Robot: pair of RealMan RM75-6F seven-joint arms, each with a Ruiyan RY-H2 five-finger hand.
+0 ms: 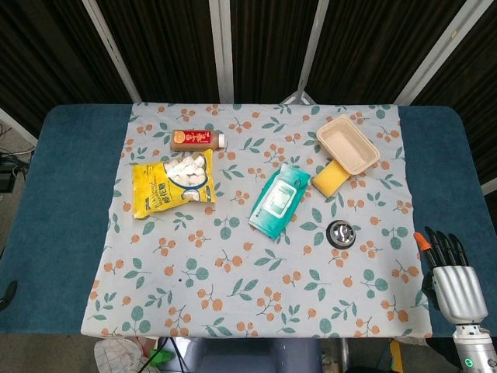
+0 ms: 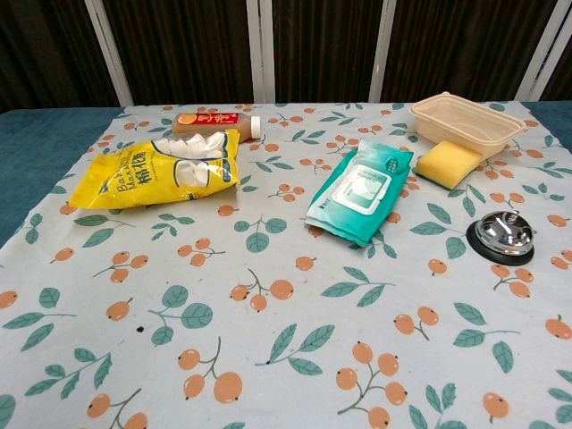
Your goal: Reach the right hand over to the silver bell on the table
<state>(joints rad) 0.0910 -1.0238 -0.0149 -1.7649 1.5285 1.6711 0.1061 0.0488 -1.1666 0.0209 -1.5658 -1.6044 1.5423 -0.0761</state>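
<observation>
Dark slatted panels back a blue surface (image 1: 54,194) draped in a berry-print cloth (image 1: 233,272). Far up and left of the right robot hand (image 1: 453,273), a beige tray (image 1: 348,143) sits empty, its edge overlapping a yellow sponge (image 1: 329,178). The silver bell (image 1: 341,233) rests on the cloth, left of the robot hand and apart from it. The robot hand holds nothing, fingers extended at the surface's corner, its arm cut off by the frame. The left robot hand is almost out of sight.
</observation>
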